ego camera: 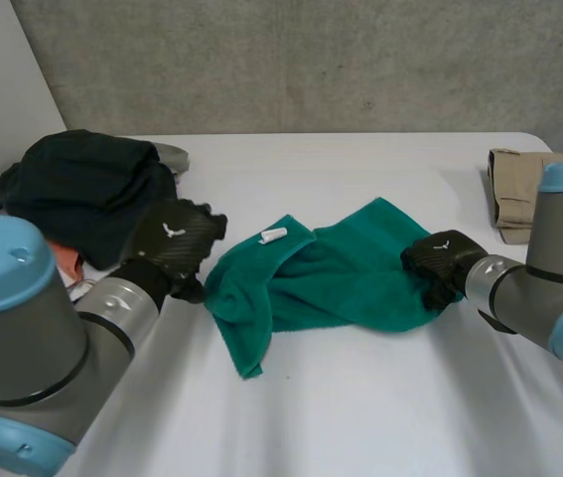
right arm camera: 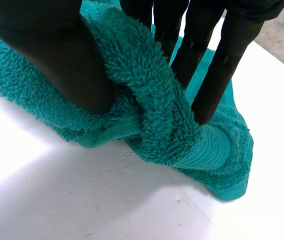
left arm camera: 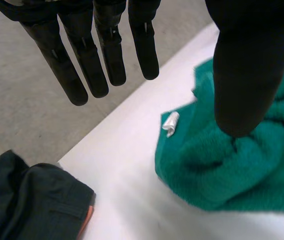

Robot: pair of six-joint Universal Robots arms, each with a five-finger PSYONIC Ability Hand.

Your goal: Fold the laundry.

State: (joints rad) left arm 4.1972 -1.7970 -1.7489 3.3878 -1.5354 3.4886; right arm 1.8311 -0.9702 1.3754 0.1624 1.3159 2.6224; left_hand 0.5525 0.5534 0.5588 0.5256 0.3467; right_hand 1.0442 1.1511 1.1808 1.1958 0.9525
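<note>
A green towel [ego camera: 331, 278] lies crumpled in the middle of the white table [ego camera: 360, 417], with a small white tag [ego camera: 273, 236] near its left corner. My left hand [ego camera: 174, 243] hovers just left of the towel's left edge. In the left wrist view its fingers [left arm camera: 84, 65] are straight and spread, the thumb [left arm camera: 244, 70] is above the towel [left arm camera: 222, 170], and nothing is held. My right hand [ego camera: 440, 260] is at the towel's right edge. In the right wrist view its fingers [right arm camera: 217, 65] and thumb [right arm camera: 56, 55] pinch a fold of the towel [right arm camera: 147, 95].
A pile of dark clothes [ego camera: 87, 189] sits at the table's back left, close behind my left hand, with an orange piece under it. A folded beige garment [ego camera: 519, 189] lies at the back right. The table's left edge runs beside the dark pile [left arm camera: 31, 205].
</note>
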